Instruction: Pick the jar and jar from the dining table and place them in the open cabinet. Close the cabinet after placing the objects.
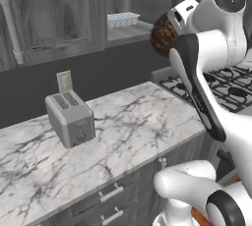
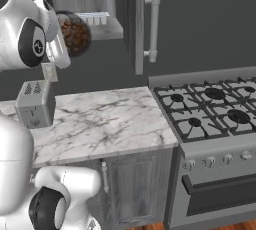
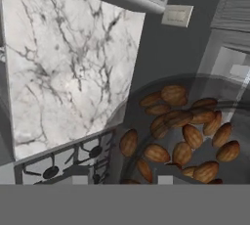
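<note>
My gripper (image 1: pixel 168 27) is shut on the squat round jar (image 1: pixel 161 36), clear glass full of brown nuts. I hold it high above the marble counter, just in front of the open cabinet's shelf (image 1: pixel 129 31). From the right the jar (image 2: pixel 75 34) hangs left of the cabinet's open door (image 2: pixel 138 24) with its long silver handle (image 2: pixel 154 24). Seen from the hand, the jar (image 3: pixel 181 136) sits close below the lens, nuts showing through the glass. The tall jar and the dining table are out of view.
A silver toaster (image 1: pixel 71 117) stands on the marble counter (image 1: pixel 133 127) below the cabinet, with a wall outlet (image 1: pixel 64 80) behind it. A gas stove (image 2: pixel 215 109) adjoins the counter's right end. A white ribbed tray (image 1: pixel 122 19) lies on the cabinet shelf.
</note>
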Robot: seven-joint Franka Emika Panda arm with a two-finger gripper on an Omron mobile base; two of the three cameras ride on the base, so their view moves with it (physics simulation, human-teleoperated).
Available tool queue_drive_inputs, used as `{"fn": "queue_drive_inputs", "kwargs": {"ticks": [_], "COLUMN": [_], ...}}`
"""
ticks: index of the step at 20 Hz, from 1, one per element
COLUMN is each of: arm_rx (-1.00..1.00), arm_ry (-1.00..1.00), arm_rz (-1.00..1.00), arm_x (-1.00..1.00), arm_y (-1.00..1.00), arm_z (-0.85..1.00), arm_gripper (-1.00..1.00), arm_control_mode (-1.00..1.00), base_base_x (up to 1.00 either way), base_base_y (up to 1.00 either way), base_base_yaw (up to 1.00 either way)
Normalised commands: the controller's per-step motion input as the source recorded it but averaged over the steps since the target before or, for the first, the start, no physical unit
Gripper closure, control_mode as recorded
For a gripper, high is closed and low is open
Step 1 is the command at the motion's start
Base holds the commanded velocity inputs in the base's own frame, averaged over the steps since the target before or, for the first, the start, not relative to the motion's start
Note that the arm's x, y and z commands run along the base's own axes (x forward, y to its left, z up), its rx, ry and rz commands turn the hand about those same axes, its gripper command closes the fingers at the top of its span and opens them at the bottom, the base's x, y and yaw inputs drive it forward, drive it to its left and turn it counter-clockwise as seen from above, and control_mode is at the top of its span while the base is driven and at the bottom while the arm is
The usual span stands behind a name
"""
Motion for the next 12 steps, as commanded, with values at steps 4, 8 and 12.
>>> {"fn": "queue_drive_inputs", "kwargs": {"ticks": [4, 8, 12], "arm_rx": [0.01, 0.00, 0.00], "arm_ry": [0.00, 0.00, 0.00], "arm_rz": [0.00, 0.00, 0.00], "arm_x": [0.43, 0.61, 0.60], "arm_y": [-0.03, 0.00, 0.00], "arm_z": [0.24, 0.19, 0.09], "arm_gripper": [1.00, 1.00, 1.00], "arm_control_mode": [-1.00, -1.00, -1.00], "base_base_x": [0.00, 0.00, 0.00], "base_base_y": [0.00, 0.00, 0.00], "base_base_yaw": [0.00, 0.00, 0.00]}}
